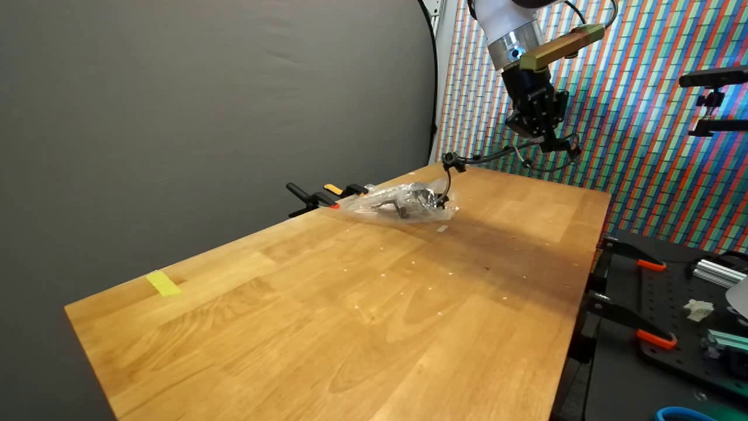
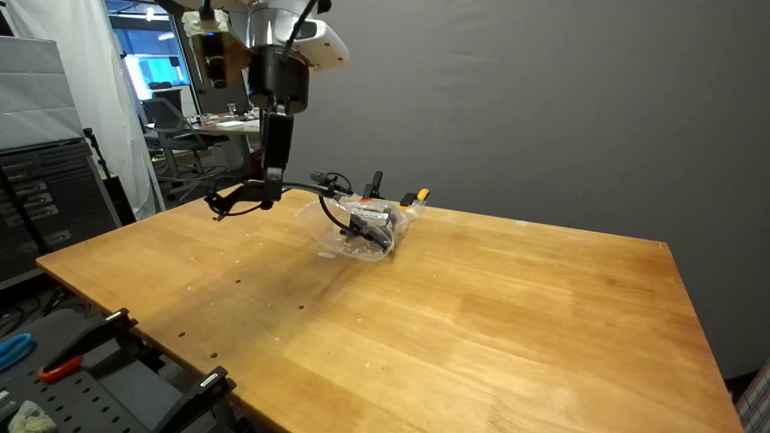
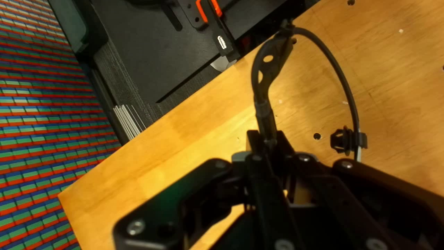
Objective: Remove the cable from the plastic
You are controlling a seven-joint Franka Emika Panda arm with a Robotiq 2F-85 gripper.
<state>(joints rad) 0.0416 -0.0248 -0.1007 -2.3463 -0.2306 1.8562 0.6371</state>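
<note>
Below the claw [image 3: 269,141], to one side, a clear plastic bag [image 1: 371,202] lies on a wooden table [image 1: 327,327]; the jaws, nearly together, grip a black cable [image 3: 264,114] reaching the bag.

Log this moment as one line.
black two-finger gripper: shut on long black cable; cable: partly outside, hanging down to wrinkled transparent plastic bag; bag: resting on light-brown wooden table; removal: apparently unfinished
</note>
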